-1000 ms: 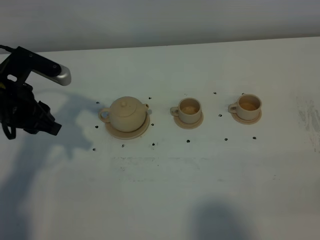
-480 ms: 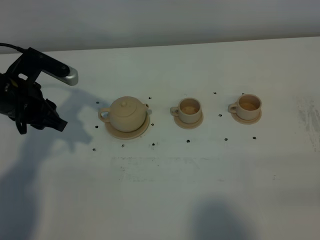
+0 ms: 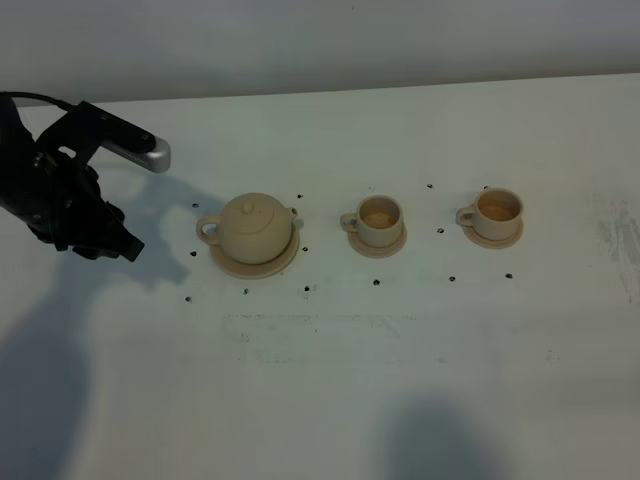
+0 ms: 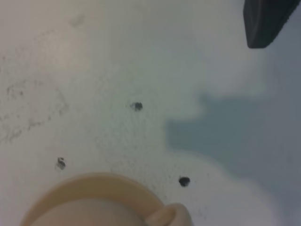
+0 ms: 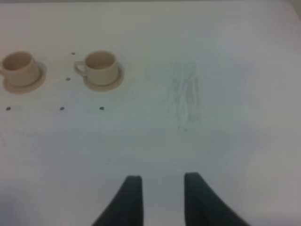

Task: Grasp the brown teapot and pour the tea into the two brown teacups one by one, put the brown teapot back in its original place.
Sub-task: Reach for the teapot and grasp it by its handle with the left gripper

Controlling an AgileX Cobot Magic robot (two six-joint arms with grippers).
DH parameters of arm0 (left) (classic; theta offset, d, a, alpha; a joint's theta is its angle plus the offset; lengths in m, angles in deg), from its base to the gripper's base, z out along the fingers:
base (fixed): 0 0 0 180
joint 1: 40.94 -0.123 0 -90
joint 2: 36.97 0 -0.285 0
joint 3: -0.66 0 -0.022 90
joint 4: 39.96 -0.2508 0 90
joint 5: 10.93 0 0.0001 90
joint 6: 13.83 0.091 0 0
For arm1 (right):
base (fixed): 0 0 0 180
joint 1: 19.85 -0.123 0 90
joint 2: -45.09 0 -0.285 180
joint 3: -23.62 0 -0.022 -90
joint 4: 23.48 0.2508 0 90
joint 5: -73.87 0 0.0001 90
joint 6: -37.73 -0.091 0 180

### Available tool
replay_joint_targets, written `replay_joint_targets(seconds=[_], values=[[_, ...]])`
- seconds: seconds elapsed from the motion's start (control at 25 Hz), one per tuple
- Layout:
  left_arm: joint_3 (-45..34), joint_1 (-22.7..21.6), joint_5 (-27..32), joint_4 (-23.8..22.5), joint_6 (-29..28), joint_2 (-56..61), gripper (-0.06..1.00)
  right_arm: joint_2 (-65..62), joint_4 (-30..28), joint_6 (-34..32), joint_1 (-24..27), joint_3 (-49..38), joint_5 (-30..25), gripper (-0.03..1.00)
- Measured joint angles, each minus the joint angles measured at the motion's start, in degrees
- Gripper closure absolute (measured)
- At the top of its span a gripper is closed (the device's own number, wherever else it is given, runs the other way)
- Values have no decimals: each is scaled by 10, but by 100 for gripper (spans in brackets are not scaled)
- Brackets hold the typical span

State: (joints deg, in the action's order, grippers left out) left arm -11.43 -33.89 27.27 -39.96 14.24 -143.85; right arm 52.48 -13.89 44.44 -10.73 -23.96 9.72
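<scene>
- Left gripper (image 3: 146,204), jaws wide apart, has advanced rightward toward the squat round beige-tan ceramic teapot (image 3: 255,228); no contact yet.
- Right gripper (image 5: 162,197): jaws parted, empty.
- Grasp pending.

The white table (image 3: 330,380) looks bright and a bit washed out, big soft gray shadows lie at its near edge and beside the left arm (image 3: 60,200), and both wrist views look blurry, the brown teapot (image 4: 89,217) most of all.
</scene>
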Motion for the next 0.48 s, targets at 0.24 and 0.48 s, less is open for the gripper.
replay_joint_targets(seconds=[0.24, 0.48], values=[[6, -3, -13, -51, 5, -8, 53, 0, 0, 0, 0, 0, 0, 74], [10, 6, -16, -116, -10, -32, 53, 0, 0, 0, 0, 0, 0, 74]])
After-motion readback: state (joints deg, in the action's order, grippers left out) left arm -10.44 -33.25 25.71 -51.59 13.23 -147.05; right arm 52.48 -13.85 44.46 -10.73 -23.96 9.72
